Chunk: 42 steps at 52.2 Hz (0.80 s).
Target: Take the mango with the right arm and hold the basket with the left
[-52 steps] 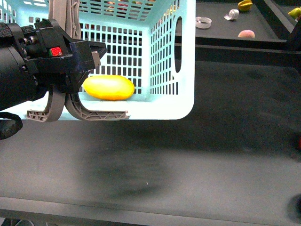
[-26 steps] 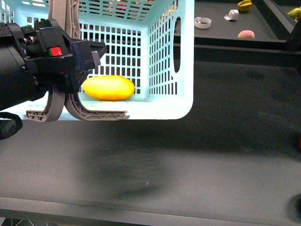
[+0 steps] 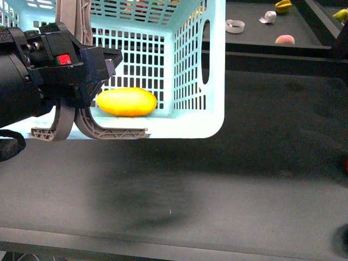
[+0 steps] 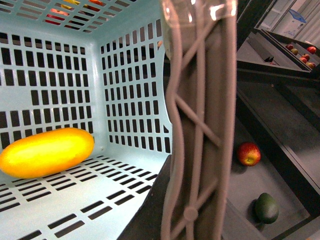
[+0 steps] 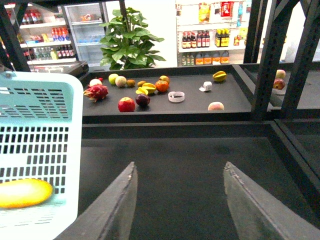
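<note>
My right gripper [image 5: 180,170]: 2 fingers [image 5: 122,200] spread, empty. My left gripper [image 3: 95,70]: clenched on the grey handle [image 3: 117,132] of the basket [image 3: 215,65]. Mango [image 3: 126,101]: 1, lying crosswise on the basket floor, left of my right jaws, nearer my left arm.

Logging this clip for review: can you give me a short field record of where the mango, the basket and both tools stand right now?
mango: lying on its side on the basket floor, not gripped
basket: light blue, slatted walls, held by its grey handle
left tool: appears closed on the grey handle, close beside the mango
right tool: open, empty, clear of the basket, above the dark table
far shelf: assorted loose fruit
task state: basket held; mango inside it, not in the right tool
</note>
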Motion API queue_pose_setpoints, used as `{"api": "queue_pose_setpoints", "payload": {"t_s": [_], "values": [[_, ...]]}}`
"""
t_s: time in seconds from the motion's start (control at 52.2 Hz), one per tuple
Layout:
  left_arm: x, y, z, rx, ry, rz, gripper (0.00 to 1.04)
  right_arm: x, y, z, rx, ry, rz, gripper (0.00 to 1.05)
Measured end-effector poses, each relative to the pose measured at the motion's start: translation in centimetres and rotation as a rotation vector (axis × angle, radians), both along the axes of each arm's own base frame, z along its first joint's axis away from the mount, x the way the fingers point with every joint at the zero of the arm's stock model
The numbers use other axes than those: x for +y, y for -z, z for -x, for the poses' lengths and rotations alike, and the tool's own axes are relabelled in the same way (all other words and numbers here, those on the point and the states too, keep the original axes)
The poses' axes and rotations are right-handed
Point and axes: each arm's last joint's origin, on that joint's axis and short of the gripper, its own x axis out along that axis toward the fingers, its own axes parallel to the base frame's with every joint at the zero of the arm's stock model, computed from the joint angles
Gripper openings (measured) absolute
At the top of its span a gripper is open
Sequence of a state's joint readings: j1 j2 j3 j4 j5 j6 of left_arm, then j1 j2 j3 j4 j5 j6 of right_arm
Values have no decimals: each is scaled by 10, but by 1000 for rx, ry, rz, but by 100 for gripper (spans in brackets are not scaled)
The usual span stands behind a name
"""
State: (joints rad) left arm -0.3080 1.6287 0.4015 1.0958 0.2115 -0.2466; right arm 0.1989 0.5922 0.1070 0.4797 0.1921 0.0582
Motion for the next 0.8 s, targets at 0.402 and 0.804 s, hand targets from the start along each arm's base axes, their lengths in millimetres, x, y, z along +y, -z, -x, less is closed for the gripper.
{"api": "queue_pose_setpoints", "payload": {"t_s": [0.402, 0.804], "values": [[0, 0, 0, -1, 1, -1, 6, -17, 11, 14, -1, -24, 52, 2], [0, 0, 0, -1, 1, -1, 6, -22, 21, 24, -14, 7, 53, 2]]}}
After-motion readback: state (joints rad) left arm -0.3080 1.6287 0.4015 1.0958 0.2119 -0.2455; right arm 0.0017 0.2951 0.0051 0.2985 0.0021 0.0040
